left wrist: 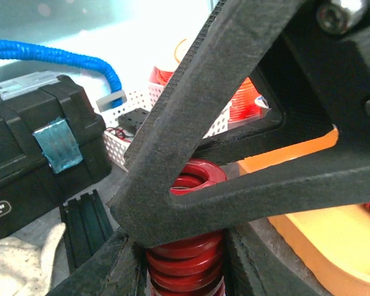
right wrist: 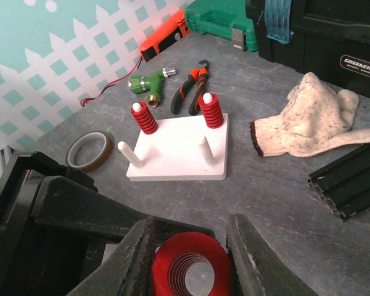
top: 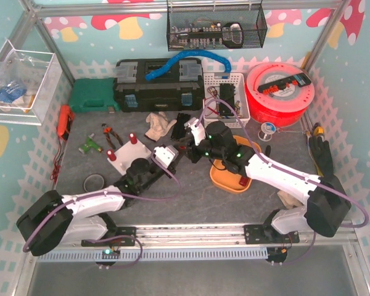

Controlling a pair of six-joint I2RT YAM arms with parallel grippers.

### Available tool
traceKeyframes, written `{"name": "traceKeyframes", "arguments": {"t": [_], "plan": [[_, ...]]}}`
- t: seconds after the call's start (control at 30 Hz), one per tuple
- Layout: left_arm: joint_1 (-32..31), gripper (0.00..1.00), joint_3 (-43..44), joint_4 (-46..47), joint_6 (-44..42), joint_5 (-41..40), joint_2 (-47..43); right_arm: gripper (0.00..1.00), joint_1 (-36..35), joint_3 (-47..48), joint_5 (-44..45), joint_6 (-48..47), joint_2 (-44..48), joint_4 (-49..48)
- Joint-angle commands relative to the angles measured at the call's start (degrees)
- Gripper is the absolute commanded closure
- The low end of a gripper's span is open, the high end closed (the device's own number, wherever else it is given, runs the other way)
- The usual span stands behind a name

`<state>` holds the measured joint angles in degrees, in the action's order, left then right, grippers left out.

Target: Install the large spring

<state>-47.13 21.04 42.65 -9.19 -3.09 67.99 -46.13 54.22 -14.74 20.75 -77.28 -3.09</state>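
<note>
A large red spring [left wrist: 186, 250] is held above the table between both grippers. My left gripper [left wrist: 185, 265] is shut on its coils from both sides. My right gripper [right wrist: 190, 253] has a finger against each side of the spring's end [right wrist: 166, 271], which shows end-on in the right wrist view. In the top view the left gripper [top: 176, 154] and right gripper [top: 194, 147] meet at the middle and hide the spring. The white peg plate [right wrist: 179, 148] [top: 129, 153] lies to the left. It carries two small red springs [right wrist: 147, 117] on its far pegs and two bare near pegs [right wrist: 205, 150].
An orange tray [top: 225, 176] lies under the right arm. A glove [right wrist: 314, 120], a black rail [right wrist: 348, 185], pliers [right wrist: 188, 92] and a tape roll [right wrist: 89, 151] lie around the plate. A black toolbox [top: 157, 83] and a red spool [top: 280, 92] stand at the back.
</note>
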Motion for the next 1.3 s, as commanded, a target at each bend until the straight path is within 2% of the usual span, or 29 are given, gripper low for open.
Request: {"name": "traceKeyframes", "arguments": {"t": [0.0,0.13,0.17,0.3,0.37,0.47,0.6,0.67,0.93,1.1,1.2,1.27], "plan": [[-0.24,1.0,3.86,0.91,0.93,-1.19,1.01,1.0,-1.73,2.27,-4.87,-0.15,-0.57,1.5],[-0.24,1.0,4.38,1.14,3.38,-2.47,1.7,0.99,-1.86,2.64,-6.27,-2.02,-1.41,1.78],[-0.24,1.0,4.3,1.68,4.1,-2.26,1.82,0.94,-1.86,2.72,-5.21,-2.58,-1.47,2.04],[-0.24,1.0,3.08,4.25,8.64,-4.61,1.98,0.58,-1.71,2.51,7.52,-1.89,0.5,2.03],[-0.24,1.0,0.84,7.86,12.53,-8.8,1.89,0.44,-1.62,1.88,15.86,-0.87,2.81,0.94],[-0.24,1.0,-2.2,9.98,19.87,-16.08,2.04,0.23,-1.31,-0.35,24.85,-0.05,7.35,-1.65],[-0.12,1.0,-4.24,10.32,25.23,-25.05,2.07,0.02,-0.49,-4.08,32.73,0.05,13.92,-4.06],[0.84,1.0,-4.42,9.96,27.82,-27.95,1.98,0.01,0.14,-6.55,35.42,-0.14,17.43,-5.08],[9.55,1.0,-3.61,3.27,34.4,-28.89,0.01,0.01,0.94,-19.63,38.83,-5.65,27.01,-11.31],[14.44,1.0,-3.1,-3.66,36.68,-24.89,-4.16,0.01,1.21,-25.27,39.73,-5.9,28.95,-13.8],[15.94,1.0,-3.76,-3.55,35.84,-23.56,-5.94,0.01,1.35,-27.48,39.37,-6.27,29.98,-16.27],[18.4,1.0,-4.42,-3.94,37.13,-19.64,-6.88,0.01,1.39,-28.56,38.52,-6.51,30.25,-17.96]]}}
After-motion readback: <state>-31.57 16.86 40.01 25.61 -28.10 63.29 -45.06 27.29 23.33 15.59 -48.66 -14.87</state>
